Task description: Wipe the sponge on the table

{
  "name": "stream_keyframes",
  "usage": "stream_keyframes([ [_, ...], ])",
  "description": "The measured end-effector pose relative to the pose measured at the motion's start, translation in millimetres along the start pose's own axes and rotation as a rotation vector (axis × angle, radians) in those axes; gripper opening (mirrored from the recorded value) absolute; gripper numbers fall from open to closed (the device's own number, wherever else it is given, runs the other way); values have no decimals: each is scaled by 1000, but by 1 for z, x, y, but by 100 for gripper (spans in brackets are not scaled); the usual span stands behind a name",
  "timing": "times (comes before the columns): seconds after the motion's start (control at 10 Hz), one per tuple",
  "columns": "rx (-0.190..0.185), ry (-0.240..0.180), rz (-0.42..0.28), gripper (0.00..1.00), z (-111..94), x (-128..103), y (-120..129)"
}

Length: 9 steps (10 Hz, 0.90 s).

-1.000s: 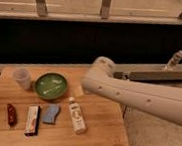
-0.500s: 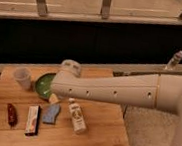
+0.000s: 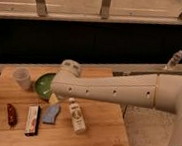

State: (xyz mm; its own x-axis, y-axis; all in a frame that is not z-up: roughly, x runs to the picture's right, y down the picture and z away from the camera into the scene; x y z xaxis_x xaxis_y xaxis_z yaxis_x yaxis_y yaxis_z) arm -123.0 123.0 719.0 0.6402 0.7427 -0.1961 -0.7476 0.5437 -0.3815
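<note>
— Where's the sponge (image 3: pixel 50 114)?
— Lower left, flat on the tabletop (image 3: pixel 99 134), between the red-and-white packet (image 3: pixel 32 119) and the white bottle (image 3: pixel 77 116), short of the front edge.
— And the claw?
— Tucked under the arm's (image 3: pixel 112 88) end at left centre, by the green bowl (image 3: pixel 43 85). Its jaws are spread, gripping nothing.
— Room to move?
— Bare planks right of the bottle, out to the right edge.

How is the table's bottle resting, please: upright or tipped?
Tipped: the bottle lies flat beside the sponge. The gripper peeks from under the arm, above the sponge.
</note>
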Motion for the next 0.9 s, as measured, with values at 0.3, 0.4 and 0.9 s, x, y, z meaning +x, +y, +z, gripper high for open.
stream_keyframes([
  [0.3, -84, 40, -58, 80, 35, 16, 48],
  [0.4, -111, 66, -75, 80, 53, 22, 64],
  [0.9, -164, 163, -98, 80, 103, 33, 96],
])
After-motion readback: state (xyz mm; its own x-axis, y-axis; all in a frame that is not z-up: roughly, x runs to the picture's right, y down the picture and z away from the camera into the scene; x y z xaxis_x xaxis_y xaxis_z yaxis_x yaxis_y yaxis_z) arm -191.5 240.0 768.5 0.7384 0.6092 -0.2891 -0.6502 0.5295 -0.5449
